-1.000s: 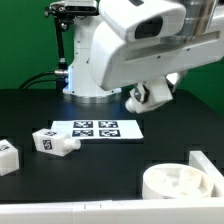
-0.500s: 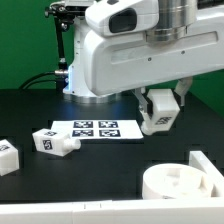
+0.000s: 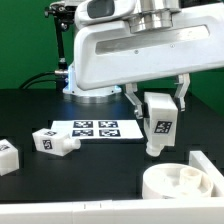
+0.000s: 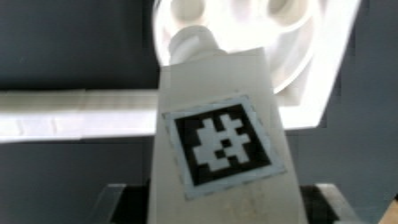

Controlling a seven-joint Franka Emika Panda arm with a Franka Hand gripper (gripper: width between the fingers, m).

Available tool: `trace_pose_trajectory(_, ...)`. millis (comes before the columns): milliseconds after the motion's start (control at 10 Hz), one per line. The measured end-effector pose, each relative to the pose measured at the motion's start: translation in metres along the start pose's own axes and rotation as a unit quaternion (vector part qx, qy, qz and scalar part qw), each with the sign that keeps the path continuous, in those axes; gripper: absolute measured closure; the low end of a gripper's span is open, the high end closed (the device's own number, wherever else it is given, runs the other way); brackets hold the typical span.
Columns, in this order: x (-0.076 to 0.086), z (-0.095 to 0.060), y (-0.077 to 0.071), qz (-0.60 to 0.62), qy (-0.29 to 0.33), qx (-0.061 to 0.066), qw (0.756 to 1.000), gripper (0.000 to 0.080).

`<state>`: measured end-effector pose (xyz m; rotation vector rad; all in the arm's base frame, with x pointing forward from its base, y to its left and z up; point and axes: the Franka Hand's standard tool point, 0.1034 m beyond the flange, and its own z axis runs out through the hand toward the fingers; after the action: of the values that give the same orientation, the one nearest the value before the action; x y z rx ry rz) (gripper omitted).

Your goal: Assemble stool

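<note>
My gripper [image 3: 157, 102] is shut on a white stool leg [image 3: 158, 124], held nearly upright with its marker tag facing the camera. The leg hangs just above the round rimmed seat [image 3: 181, 186], which lies at the front on the exterior view's right. In the wrist view the leg [image 4: 210, 130] fills the middle, its tip over the seat [image 4: 267, 40] with its round holes. Two more legs lie on the table at the exterior view's left: one [image 3: 55, 142] beside the marker board, one [image 3: 8, 156] at the edge.
The marker board [image 3: 96, 130] lies flat in the middle of the black table. A white wall piece [image 3: 205, 163] stands behind the seat at the exterior view's right. A white rail [image 3: 70, 212] runs along the table's front edge. The arm's base [image 3: 95, 85] stands behind.
The gripper has turned the leg from tilted to nearly upright and lowered it toward the seat. The parts on the table have not moved.
</note>
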<state>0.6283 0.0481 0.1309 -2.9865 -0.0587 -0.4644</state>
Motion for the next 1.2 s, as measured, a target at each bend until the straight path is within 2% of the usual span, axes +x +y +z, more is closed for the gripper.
trace_pose_trajectory(100, 0.006, -0.001, 0.001, 0.006, 0.038, -0.008, 0.999, 0.0476)
trace_pose_trajectory(200, 0.012, -0.002, -0.003, 0.017, 0.062, -0.005, 0.998, 0.0476)
trace_pose_trajectory(300, 0.014, -0.001, -0.012, 0.023, 0.062, 0.005, 0.998, 0.0476)
trace_pose_trajectory(400, 0.014, 0.000, -0.018, 0.028, 0.062, 0.009, 0.998, 0.0476)
trace_pose_trajectory(700, 0.013, 0.001, -0.015, 0.030, 0.062, 0.008, 0.998, 0.0476)
trace_pose_trajectory(800, 0.013, 0.003, -0.010, 0.020, 0.062, 0.006, 0.998, 0.0476)
trace_pose_trajectory(900, 0.012, 0.008, 0.010, 0.018, 0.063, 0.008, 0.998, 0.0476)
trace_pose_trajectory(1000, 0.014, 0.014, 0.017, 0.020, 0.075, 0.011, 0.997, 0.0476)
trace_pose_trajectory(1100, 0.016, 0.019, 0.010, 0.033, 0.085, 0.023, 0.996, 0.0476)
trace_pose_trajectory(1200, 0.019, 0.016, -0.005, 0.054, 0.090, 0.038, 0.994, 0.0476)
